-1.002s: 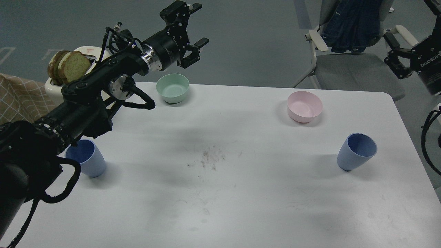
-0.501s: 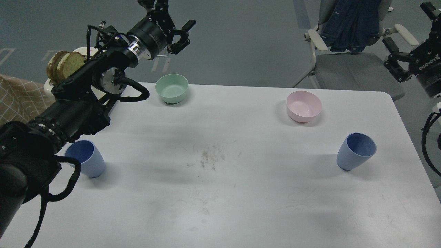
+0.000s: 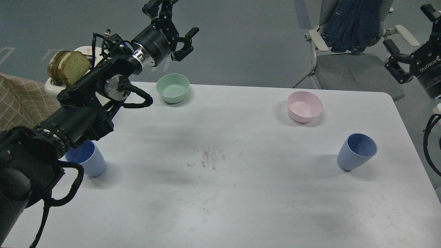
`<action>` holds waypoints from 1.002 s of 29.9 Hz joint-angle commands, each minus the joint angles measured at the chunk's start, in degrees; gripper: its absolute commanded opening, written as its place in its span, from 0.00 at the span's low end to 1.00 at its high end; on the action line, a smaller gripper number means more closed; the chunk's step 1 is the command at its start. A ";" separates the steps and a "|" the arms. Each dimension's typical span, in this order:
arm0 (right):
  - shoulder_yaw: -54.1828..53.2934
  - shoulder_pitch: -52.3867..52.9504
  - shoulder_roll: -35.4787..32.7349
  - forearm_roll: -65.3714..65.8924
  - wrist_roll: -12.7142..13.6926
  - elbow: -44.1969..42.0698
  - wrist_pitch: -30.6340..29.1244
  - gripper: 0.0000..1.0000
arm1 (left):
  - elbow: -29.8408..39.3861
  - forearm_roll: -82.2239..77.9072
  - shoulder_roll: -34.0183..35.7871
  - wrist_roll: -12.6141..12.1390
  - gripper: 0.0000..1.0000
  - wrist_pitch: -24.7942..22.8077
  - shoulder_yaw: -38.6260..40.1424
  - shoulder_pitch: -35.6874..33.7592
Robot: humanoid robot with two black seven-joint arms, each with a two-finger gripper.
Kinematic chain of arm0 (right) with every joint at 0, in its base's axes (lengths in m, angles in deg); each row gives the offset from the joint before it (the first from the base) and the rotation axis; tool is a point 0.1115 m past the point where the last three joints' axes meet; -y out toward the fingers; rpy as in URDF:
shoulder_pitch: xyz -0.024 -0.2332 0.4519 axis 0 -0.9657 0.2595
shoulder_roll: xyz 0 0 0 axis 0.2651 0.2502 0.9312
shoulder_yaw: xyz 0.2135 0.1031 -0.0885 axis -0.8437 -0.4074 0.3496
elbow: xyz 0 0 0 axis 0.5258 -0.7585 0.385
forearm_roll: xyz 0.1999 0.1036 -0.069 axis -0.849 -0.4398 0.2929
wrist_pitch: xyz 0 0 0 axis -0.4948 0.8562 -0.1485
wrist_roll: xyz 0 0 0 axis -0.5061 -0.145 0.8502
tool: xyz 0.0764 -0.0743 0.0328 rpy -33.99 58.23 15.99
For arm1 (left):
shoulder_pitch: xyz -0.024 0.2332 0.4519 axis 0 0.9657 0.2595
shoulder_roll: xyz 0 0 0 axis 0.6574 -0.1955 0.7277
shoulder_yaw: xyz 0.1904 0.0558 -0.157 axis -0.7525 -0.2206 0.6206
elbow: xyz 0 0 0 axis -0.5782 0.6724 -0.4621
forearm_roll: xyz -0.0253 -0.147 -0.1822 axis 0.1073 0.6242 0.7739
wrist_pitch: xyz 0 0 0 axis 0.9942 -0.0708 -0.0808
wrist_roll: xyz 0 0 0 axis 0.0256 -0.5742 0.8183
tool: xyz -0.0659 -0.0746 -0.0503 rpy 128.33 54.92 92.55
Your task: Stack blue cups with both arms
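Cups apart on the table (image 3: 241, 206): left cup (image 3: 88, 162) at its near-left, partly under my left arm; right cup (image 3: 356, 151) at its right side. Left gripper (image 3: 179, 20) spread wide, empty, beyond the table's far edge. Right gripper (image 3: 408, 51) off its far-right corner, spread, empty.

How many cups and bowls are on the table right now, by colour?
Blue cups: 2, left cup and right cup
Green bowl: 1
Pink bowl: 1
Total: 4
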 commanded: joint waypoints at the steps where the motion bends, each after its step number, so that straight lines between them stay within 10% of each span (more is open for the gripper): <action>1: -0.07 -0.04 0.24 -0.02 -0.10 0.07 0.00 1.00 | 0.10 -0.44 -0.04 0.38 0.98 0.00 -0.07 0.02; 30: -0.42 0.04 0.77 -0.02 -0.28 -0.02 0.00 1.00 | 7.02 -7.90 3.20 0.30 0.98 0.00 -0.34 0.02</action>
